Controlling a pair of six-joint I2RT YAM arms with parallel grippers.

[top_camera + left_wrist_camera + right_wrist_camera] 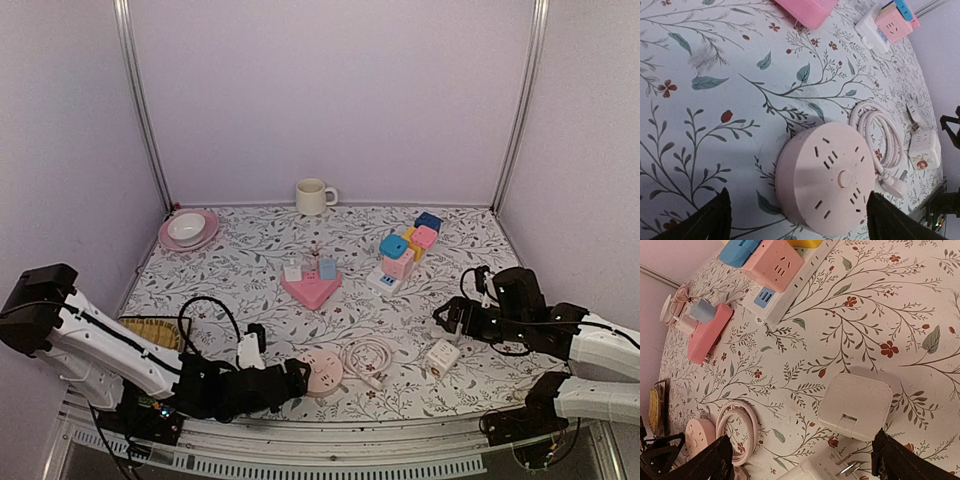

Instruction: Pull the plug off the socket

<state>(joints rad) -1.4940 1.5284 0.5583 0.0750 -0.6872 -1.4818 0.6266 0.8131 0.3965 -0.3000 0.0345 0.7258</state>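
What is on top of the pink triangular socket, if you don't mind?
Two plugs stand on the pink triangular socket: a white plug and a blue plug, side by side. Their prongs and the outlets beneath them are covered, so they cannot be seen.

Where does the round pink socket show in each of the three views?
Top external: round pink socket at bottom centre, near the table's front edge.
Left wrist: lower centre, large.
Right wrist: bottom left corner, small.
Shared landmark: the coiled cable lying right beside it in every view.
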